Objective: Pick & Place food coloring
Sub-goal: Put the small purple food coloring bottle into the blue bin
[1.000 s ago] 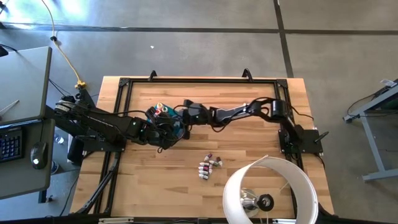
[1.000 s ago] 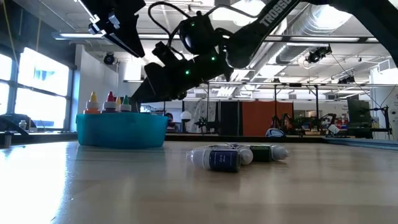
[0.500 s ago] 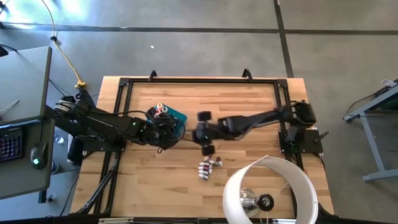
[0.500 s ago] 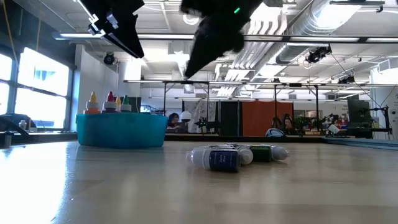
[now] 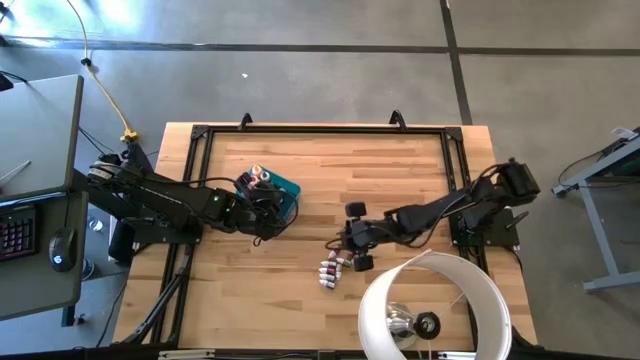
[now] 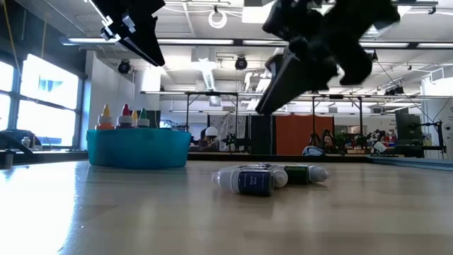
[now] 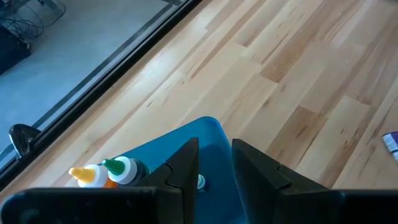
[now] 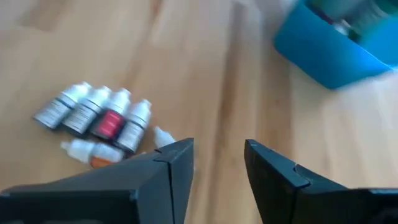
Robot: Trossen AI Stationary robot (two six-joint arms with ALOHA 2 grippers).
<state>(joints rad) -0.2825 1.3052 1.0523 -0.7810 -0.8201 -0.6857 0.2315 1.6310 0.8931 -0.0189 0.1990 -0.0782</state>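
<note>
Right gripper (image 8: 217,155) partly open (nothing held), above food coloring bottles (image 8: 99,115), left gripper (image 7: 214,158) narrowly parted, empty.

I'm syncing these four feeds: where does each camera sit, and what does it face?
High view: overhead, straight down; both arms, teal bin, loose bottles.
Low view: table height, facing the room; right gripper overhead.
Left wrist view: over the bin; own fingers visible, left gripper empty.
Right wrist view: above the bottles; right gripper open, empty.
All four show the bin.

Two dark, jointed robot arms with black cabling; left gripper (image 7: 214,163) and right gripper (image 8: 217,163) have black wedge-shaped fingers.
</note>
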